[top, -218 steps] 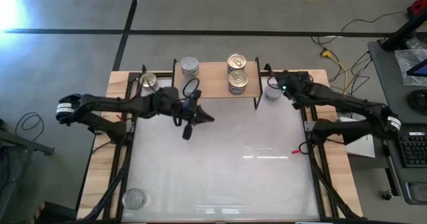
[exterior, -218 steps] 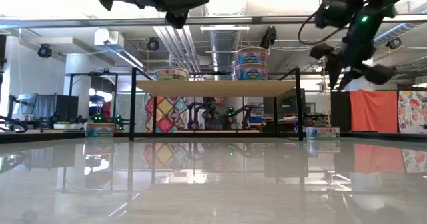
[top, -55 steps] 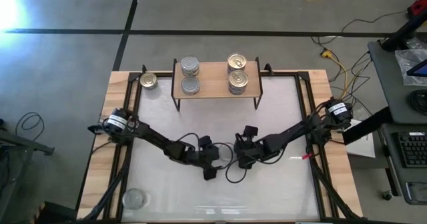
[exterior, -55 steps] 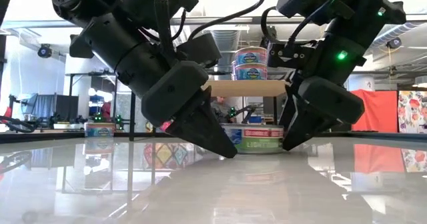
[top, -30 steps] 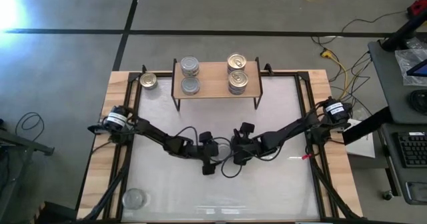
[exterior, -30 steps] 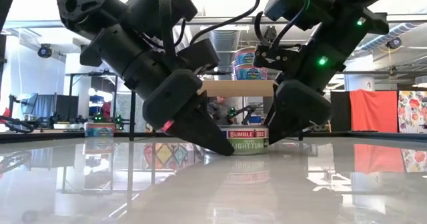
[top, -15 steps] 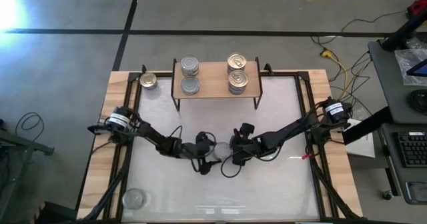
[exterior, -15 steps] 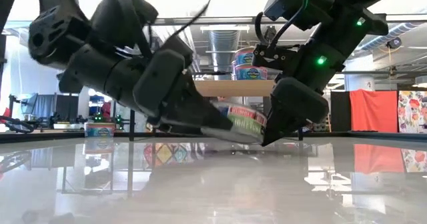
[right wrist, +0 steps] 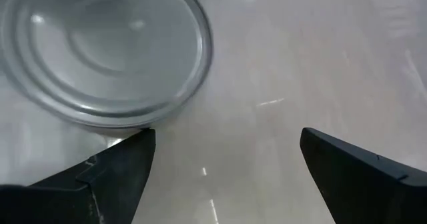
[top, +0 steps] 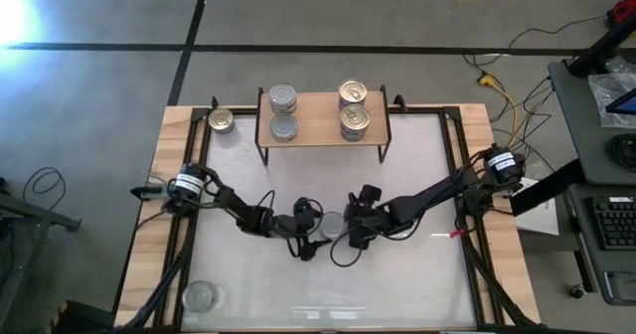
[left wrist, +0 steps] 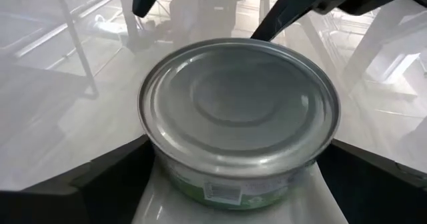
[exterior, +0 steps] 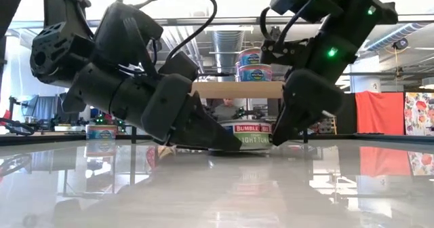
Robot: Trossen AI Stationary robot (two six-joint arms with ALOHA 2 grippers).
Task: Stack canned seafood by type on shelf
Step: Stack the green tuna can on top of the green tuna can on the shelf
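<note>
From above, both arms met at the middle of the bench (top: 417,274), a silver-topped can (top: 326,226) between them; at least five cans sat on the shelf (top: 316,115). At bench level, the can (exterior: 252,135) stood flat. The left gripper (left wrist: 233,184) straddled the can (left wrist: 239,111), fingers spread wide. The right gripper (right wrist: 227,164) stood open, the can (right wrist: 100,47) just beside one finger.

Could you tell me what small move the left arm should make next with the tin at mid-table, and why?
Probably close the left gripper on the silver-topped tin. Its open fingers already sit either side of the tin, which rests on the table, and the right gripper stands open beside it, not around it.
</note>
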